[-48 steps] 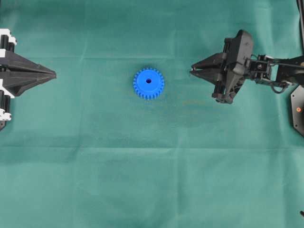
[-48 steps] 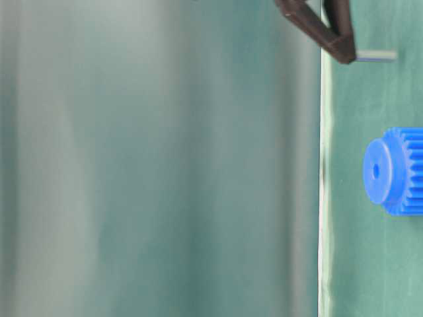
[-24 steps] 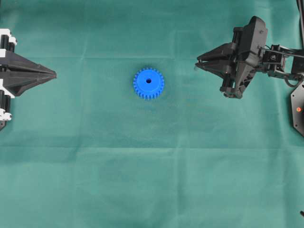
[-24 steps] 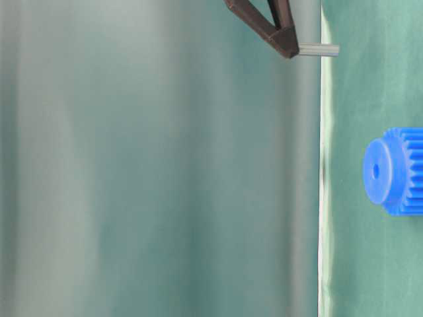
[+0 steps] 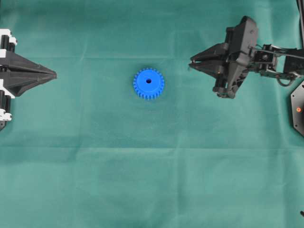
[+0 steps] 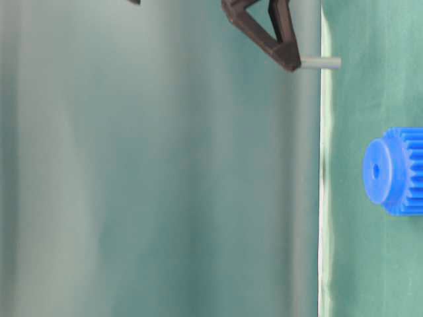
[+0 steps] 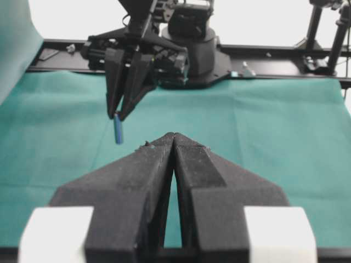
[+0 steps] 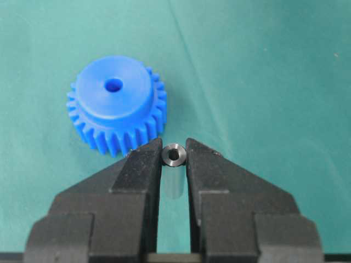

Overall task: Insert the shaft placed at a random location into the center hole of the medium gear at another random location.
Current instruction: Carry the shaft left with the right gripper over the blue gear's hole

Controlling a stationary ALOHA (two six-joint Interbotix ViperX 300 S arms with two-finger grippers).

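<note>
The right tool (image 8: 174, 159) is clenched on the pin (image 8: 174, 155), which sits pinched between its two black fingertips (image 8: 143, 164) with its shiny hollow end facing the wrist camera. From table level the pin (image 6: 321, 63) sticks out past the tool tip toward the green cloth (image 6: 377, 264), clear of the surface. In the left wrist view it hangs from the right tool (image 7: 118, 114) as a short upright rod (image 7: 118, 130) above the cloth-covered bench (image 7: 263, 126). Seen from overhead, the right tool (image 5: 192, 63) is held well apart from the blue gear (image 5: 148, 83), which lies flat on the cloth with its raised hub up and its small dark hole (image 5: 148, 80) open. The left tool (image 5: 53, 74) is pressed shut with nothing in it, at the left edge of the bench, well away from the gear.
</note>
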